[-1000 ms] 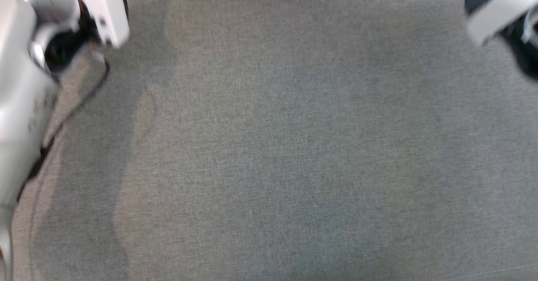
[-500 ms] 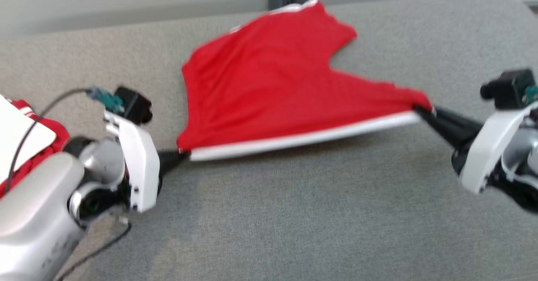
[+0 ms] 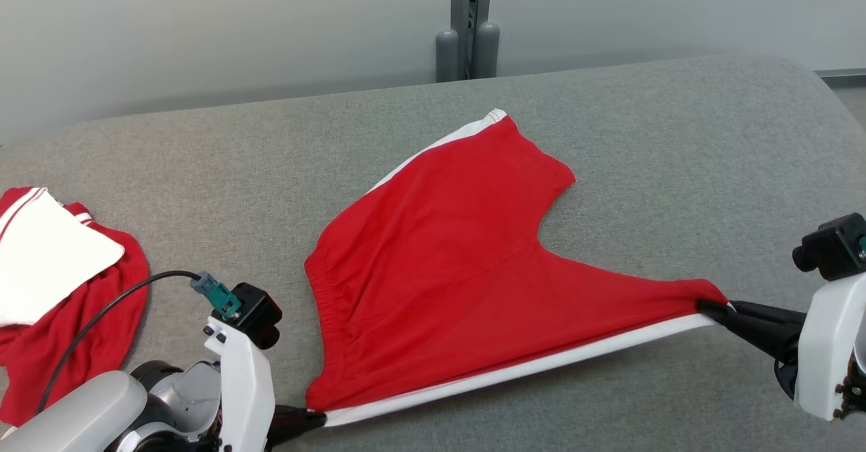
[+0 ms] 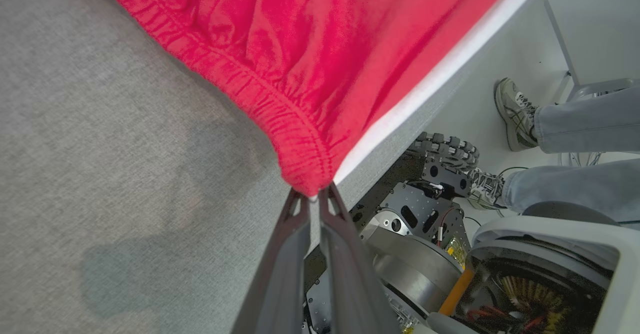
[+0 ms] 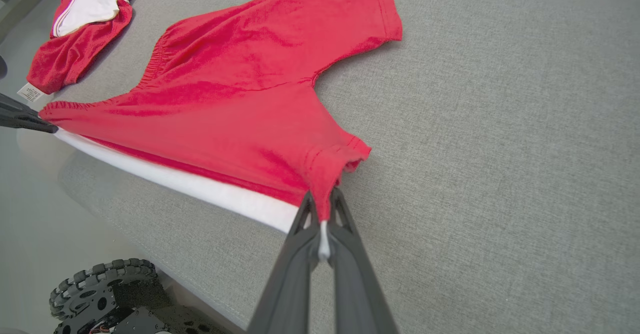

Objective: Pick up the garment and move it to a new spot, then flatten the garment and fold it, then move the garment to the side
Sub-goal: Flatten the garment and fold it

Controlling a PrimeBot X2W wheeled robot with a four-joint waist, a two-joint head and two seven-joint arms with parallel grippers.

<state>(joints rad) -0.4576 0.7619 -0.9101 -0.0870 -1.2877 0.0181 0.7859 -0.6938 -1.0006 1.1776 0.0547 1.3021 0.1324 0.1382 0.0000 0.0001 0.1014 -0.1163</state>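
Observation:
The garment [image 3: 446, 262] is a pair of red shorts with a white side stripe, stretched over the grey table [image 3: 643, 141]. My left gripper [image 3: 312, 417] is shut on the waistband corner at the lower left; the left wrist view shows that pinch [image 4: 314, 194] at the gathered elastic hem [image 4: 300, 159]. My right gripper [image 3: 710, 306] is shut on the leg-hem corner at the right, also seen in the right wrist view [image 5: 322, 214]. The white-striped near edge hangs taut between both grippers. The far leg [image 5: 360, 19] lies flat on the table.
A second red and white garment [image 3: 54, 283] lies bunched at the table's left end. A grey post [image 3: 467, 26] stands behind the far edge. A person's feet and legs [image 4: 525, 119] and my wheeled base [image 4: 440, 174] show beyond the near table edge.
The head camera has tilted up from bare table to the whole scene. Both grippers stay shut on the garment, which now lies more spread out and nearer me.

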